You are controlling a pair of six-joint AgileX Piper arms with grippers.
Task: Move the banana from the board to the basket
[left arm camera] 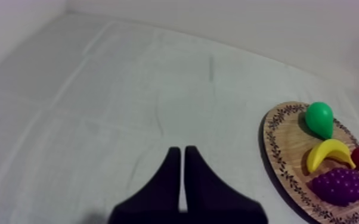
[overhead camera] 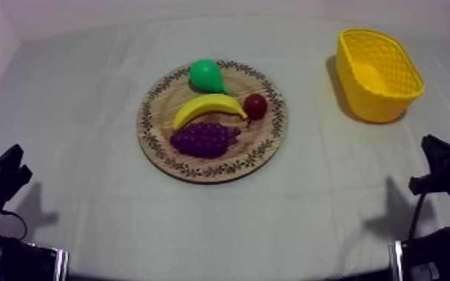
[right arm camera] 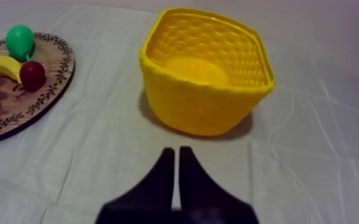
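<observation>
Banana [overhead camera: 208, 108] lies on the board [overhead camera: 265, 146] between pear [overhead camera: 205, 75] and grapes [overhead camera: 204, 139], its right tip by the small red fruit [overhead camera: 256, 105]. It looks light, stiff and slick; its thick middle suits a crosswise pinch. Left gripper [left arm camera: 182, 150] and right gripper [right arm camera: 176, 150] rest clenched, empty. Basket [overhead camera: 377, 75] sits far right.

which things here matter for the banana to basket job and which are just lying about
For the job: banana, wooden board, yellow basket.
Just lying about: pear, bunch of grapes, small red fruit, all on the board.
</observation>
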